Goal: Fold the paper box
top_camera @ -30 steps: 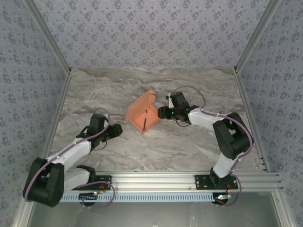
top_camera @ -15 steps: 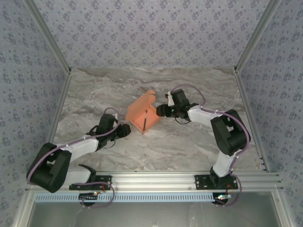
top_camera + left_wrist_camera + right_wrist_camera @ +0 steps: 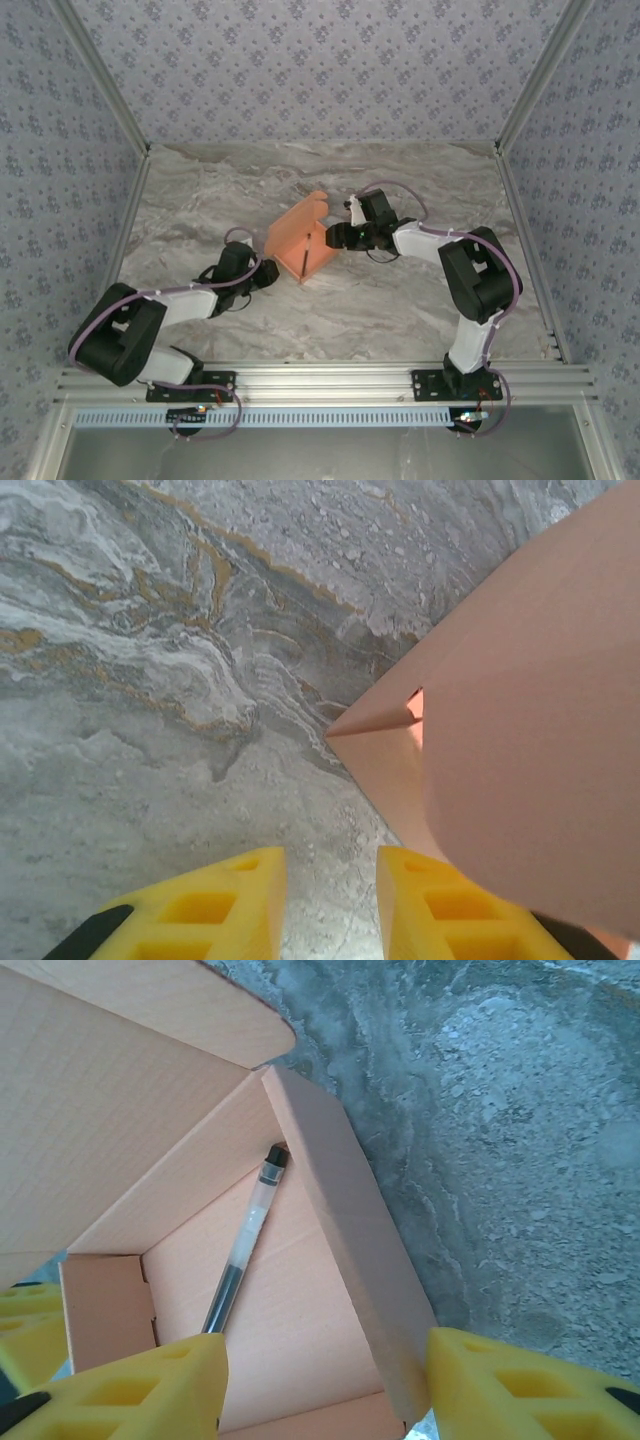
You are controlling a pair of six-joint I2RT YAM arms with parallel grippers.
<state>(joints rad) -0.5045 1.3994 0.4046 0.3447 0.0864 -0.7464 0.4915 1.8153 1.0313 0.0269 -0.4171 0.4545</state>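
1. Since 1 second ago the left gripper (image 3: pixel 266 273) has slid forward from well apart to just beside the near-left side of the paper box (image 3: pixel 300 240). The right gripper (image 3: pixel 336 238) has edged a little closer on the box's right side, and the box itself has stayed put.
2. The paper box is thin salmon-orange card, matte and smooth. It sits half-formed near the middle of the table (image 3: pixel 420 180), with its walls raised and a rounded flap standing at the far end.
3. A slim pen (image 3: pixel 243 1252) with a clear barrel and a black cap lies diagonally on the box floor.
4. In the left wrist view the 2 yellow fingers (image 3: pixel 215 910) stand apart with only bare table between them. A sharp folded corner of card points out just ahead of them, and a broad panel slopes over the right finger.
5. In the right wrist view the yellow fingers (image 3: pixel 520 1385) are spread wide and grip nothing. The box's near corner and its flat-topped side wall lie between them.
6. The table is grey marble-patterned with tan veins.
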